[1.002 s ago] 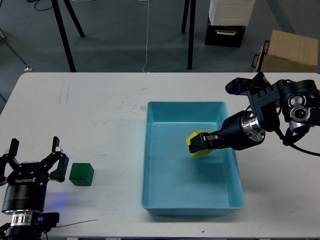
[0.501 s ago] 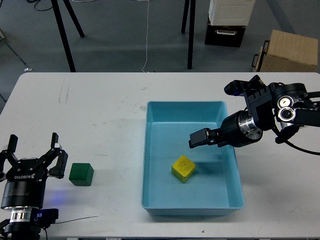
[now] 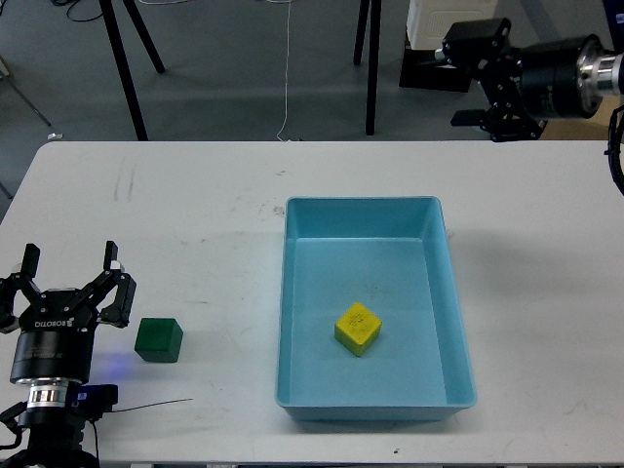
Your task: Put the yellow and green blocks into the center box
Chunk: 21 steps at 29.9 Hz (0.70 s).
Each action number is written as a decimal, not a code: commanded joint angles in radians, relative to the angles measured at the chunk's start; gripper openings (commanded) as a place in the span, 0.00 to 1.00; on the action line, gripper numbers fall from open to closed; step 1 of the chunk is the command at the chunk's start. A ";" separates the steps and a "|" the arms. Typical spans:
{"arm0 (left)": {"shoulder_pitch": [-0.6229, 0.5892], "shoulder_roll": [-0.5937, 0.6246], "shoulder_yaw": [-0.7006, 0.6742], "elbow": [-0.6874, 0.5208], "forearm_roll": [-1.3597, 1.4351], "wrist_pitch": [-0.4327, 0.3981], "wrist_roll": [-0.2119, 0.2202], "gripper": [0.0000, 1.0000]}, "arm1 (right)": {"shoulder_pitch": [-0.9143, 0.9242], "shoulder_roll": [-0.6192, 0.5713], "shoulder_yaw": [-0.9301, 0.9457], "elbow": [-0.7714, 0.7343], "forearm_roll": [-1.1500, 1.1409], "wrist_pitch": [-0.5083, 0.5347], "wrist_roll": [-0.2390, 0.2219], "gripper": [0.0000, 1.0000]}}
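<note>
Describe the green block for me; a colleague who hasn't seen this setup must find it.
Start at the white table and its big light-blue box in the middle. Look left of the box, near the table's front-left corner, just right of the robot's open left hand. The green block is a small dark cube lying outside the box, unlike the yellow block inside.

One readable text only: white "ROBOTIQ" lettering on the black body of the left gripper (image 3: 64, 289), printed just below the fingers, at the lower left of the head view. Letters small but legible. The yellow block (image 3: 358, 328) in the blue box (image 3: 362, 208) has faint dark marks on its top face, too small to read. Green block (image 3: 158, 338): no marking visible. Cardboard box and black case beyond the table: no legible labels. Right gripper (image 3: 492, 83): no readable text.
</note>
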 commanded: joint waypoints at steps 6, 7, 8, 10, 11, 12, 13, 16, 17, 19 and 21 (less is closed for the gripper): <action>-0.001 -0.010 0.004 -0.002 0.000 0.000 0.000 1.00 | -0.235 0.080 0.243 -0.262 0.516 0.042 0.052 1.00; -0.001 -0.014 0.004 -0.002 0.002 0.000 0.000 1.00 | -0.277 0.103 0.286 -0.271 0.523 0.042 0.066 1.00; -0.001 -0.016 0.004 -0.002 0.002 0.000 0.000 1.00 | -0.306 0.119 0.317 -0.271 0.524 0.042 0.073 1.00; 0.000 -0.018 0.005 -0.002 0.003 0.000 0.000 1.00 | -0.360 0.140 0.366 -0.268 0.530 0.042 0.077 1.00; 0.003 -0.018 0.004 -0.002 0.002 0.000 0.000 1.00 | -0.387 0.151 0.389 -0.264 0.540 0.042 0.077 1.00; 0.005 -0.016 0.005 -0.002 0.003 0.000 0.000 1.00 | -0.410 0.157 0.407 -0.259 0.556 0.042 0.077 1.00; 0.008 -0.016 0.004 -0.002 0.003 0.000 0.000 1.00 | -0.433 0.159 0.423 -0.248 0.573 0.042 0.077 1.00; 0.011 -0.014 0.004 -0.003 0.003 0.000 0.000 1.00 | -0.541 0.142 0.493 -0.152 0.616 0.042 0.079 1.00; 0.011 -0.014 0.004 -0.003 0.003 0.000 0.000 1.00 | -0.588 0.131 0.530 -0.120 0.616 0.042 0.077 1.00; 0.011 -0.014 0.004 -0.006 0.003 0.000 0.000 1.00 | -0.698 0.102 0.628 -0.048 0.616 0.042 0.077 1.00; 0.012 -0.014 0.004 -0.008 0.003 0.000 0.000 1.00 | -0.816 0.091 0.729 0.027 0.616 0.042 0.077 1.00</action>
